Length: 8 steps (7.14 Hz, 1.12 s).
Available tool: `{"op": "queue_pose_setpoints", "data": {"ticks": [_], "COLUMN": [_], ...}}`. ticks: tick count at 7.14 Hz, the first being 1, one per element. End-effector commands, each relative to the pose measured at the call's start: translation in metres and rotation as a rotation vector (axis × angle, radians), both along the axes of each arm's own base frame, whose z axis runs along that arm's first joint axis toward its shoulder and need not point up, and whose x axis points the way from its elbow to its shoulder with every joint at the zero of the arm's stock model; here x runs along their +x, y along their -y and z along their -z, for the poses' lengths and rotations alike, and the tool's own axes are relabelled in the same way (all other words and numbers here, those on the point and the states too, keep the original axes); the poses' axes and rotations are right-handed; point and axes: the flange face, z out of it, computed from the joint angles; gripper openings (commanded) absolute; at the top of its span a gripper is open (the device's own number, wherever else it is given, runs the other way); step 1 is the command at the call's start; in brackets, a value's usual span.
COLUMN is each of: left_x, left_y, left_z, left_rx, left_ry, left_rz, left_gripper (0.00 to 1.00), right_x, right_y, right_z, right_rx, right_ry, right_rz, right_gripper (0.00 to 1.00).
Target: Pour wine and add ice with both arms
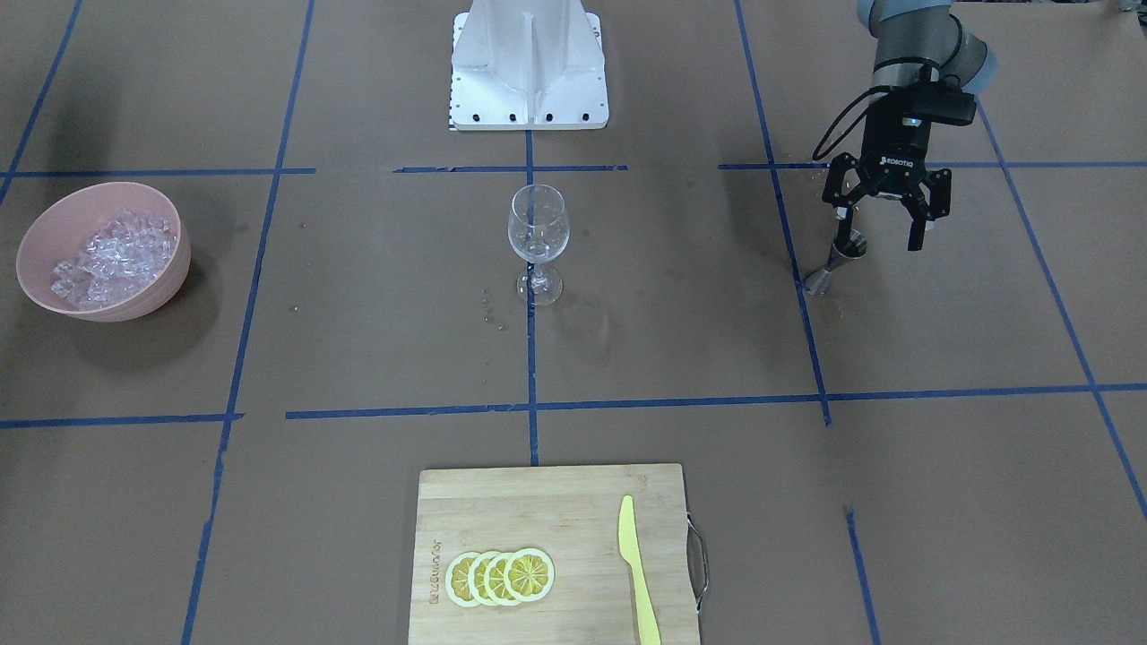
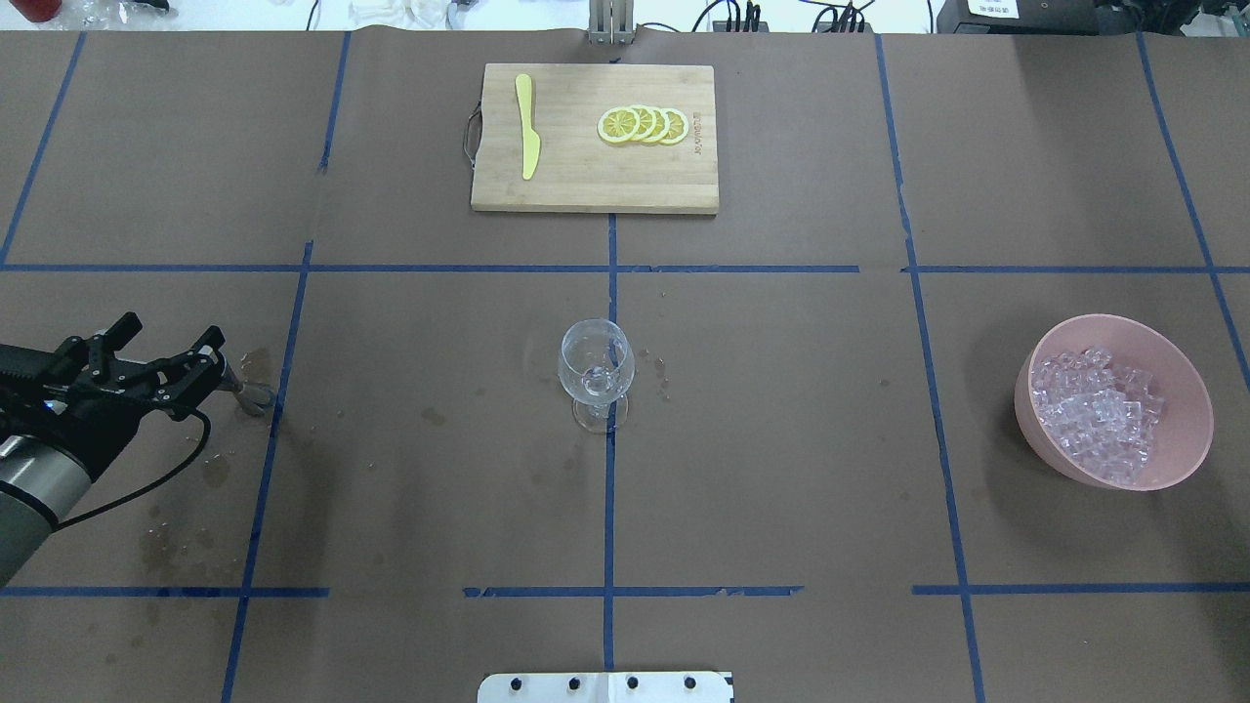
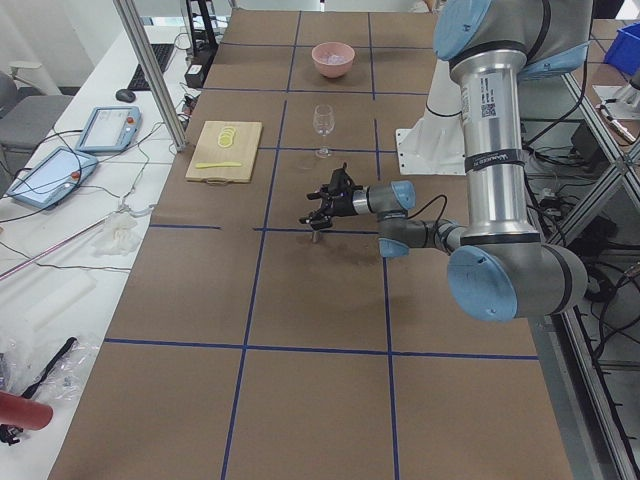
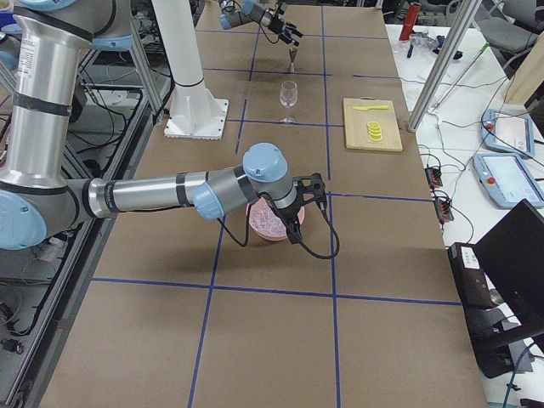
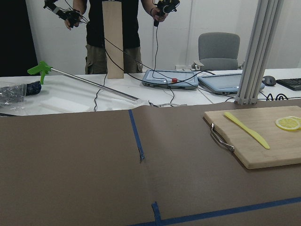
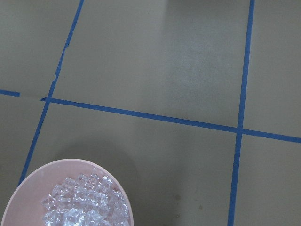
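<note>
An empty clear wine glass [image 1: 536,235] stands upright at the table's middle, also in the overhead view [image 2: 596,371]. The ice [image 1: 112,255] fills a pink bowl [image 1: 36,235], seen overhead [image 2: 1099,415] and in the right wrist view [image 6: 84,207]. My left gripper [image 1: 878,231] is open and empty, overhead at the left edge [image 2: 176,330]. It hangs just above a small upright metal cone-shaped piece [image 1: 832,267] on the table. My right gripper [image 4: 295,221] shows only in the exterior right view, above the bowl. It is open. No wine bottle shows.
A wooden cutting board [image 2: 586,186] at the operators' side holds lemon slices [image 2: 645,125] and a yellow knife [image 2: 527,137]. The white pedestal [image 1: 529,63] stands at the robot's side. Wet spots [image 2: 176,537] mark the paper near the left arm.
</note>
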Motion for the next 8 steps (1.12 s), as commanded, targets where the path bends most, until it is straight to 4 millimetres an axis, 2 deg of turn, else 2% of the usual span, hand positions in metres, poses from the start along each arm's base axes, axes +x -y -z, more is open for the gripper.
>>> {"op": "queue_pose_setpoints", "data": {"ticks": [1,3,4,5,6,8], "left_x": [0.023,0.052,0.061,0.068,0.080,0.080], "left_y": [-0.016,-0.015,-0.014,-0.016,-0.022,-0.025], "left_z": [-0.014,-0.027,-0.036,-0.052,-0.054,-0.055], "left_rx": [-0.003,0.001,-0.002,-0.031,-0.040,-0.041], "left_ry": [-0.010,0.006,0.021,0.000,-0.016,-0.016], "left_rz": [0.024,0.038,0.038,0.042,0.026,0.020], "left_gripper": [1.00,1.00,1.00,0.98,0.89,0.56], "right_x": [0.000,0.000,0.000,0.000,0.000,0.000], "right_y": [0.000,0.000,0.000,0.000,0.000,0.001], "right_z": [-0.001,-0.001,-0.002,-0.002,-0.002,-0.003], "right_rx": [-0.002,-0.002,-0.005,-0.005,-0.005,-0.005], "right_ry": [0.000,0.000,-0.002,0.000,0.000,0.000], "right_rz": [0.000,0.000,-0.001,0.000,0.000,0.000], "right_gripper": [1.00,1.00,1.00,1.00,1.00,1.00]}}
